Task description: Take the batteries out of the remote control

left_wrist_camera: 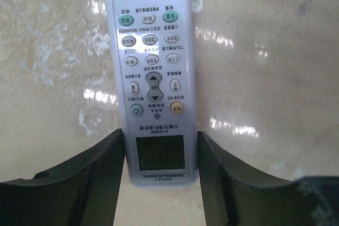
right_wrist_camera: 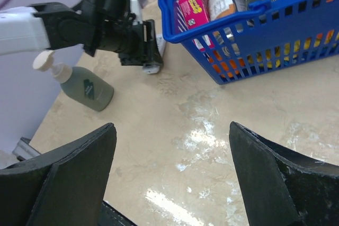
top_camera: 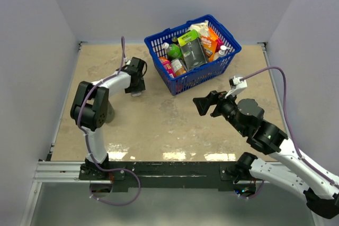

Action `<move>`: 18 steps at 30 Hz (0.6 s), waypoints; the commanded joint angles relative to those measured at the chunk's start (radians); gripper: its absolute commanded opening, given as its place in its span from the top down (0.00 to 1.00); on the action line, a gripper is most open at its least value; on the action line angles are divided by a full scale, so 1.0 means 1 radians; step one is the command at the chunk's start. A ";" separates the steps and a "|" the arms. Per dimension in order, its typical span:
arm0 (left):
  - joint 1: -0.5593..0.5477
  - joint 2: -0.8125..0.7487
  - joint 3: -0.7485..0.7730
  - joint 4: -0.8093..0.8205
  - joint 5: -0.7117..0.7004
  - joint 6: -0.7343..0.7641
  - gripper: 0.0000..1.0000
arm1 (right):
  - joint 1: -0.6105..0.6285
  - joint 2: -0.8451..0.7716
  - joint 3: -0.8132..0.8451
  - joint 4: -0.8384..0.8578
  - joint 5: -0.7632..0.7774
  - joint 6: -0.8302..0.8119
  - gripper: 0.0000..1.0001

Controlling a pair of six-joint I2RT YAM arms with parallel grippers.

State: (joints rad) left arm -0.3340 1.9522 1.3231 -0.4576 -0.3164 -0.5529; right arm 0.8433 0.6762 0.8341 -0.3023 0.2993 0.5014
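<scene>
The white remote control (left_wrist_camera: 151, 78) lies button-face up on the beige table, its display end between my left gripper's (left_wrist_camera: 159, 141) fingers. Both fingers press its long edges, so the left gripper is shut on it. In the top view the left gripper (top_camera: 136, 84) points down at the table left of the basket, with a bit of the remote (top_camera: 136, 94) showing under it. The right wrist view shows the remote's end (right_wrist_camera: 153, 68) below that gripper. My right gripper (top_camera: 204, 104) is open and empty above the table's middle right. The batteries are hidden.
A blue basket (top_camera: 201, 78) full of groceries (right_wrist_camera: 265, 46) stands at the back centre, its wall close to the right of the left gripper. A grey-green pump bottle (right_wrist_camera: 85, 86) stands by the left arm, partly hidden in the top view (top_camera: 109, 113). Walls enclose the table.
</scene>
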 commanded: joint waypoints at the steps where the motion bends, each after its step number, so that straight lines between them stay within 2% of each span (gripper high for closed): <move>1: 0.006 -0.189 -0.057 -0.020 0.104 0.022 0.80 | -0.001 0.006 0.039 -0.031 0.066 0.051 0.10; 8: 0.004 -0.458 -0.278 0.019 0.310 0.064 1.00 | -0.001 -0.007 -0.039 0.130 -0.014 -0.023 0.11; 13: -0.010 -0.590 -0.395 0.059 0.511 0.094 1.00 | -0.001 0.009 -0.052 0.201 -0.014 -0.040 0.12; 18: -0.039 -0.691 -0.475 0.074 0.626 0.134 1.00 | -0.001 0.060 -0.055 0.261 -0.092 -0.121 0.11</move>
State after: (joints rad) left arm -0.3511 1.3468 0.8852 -0.4343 0.1436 -0.4755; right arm 0.8433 0.7086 0.7795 -0.1532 0.2695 0.4618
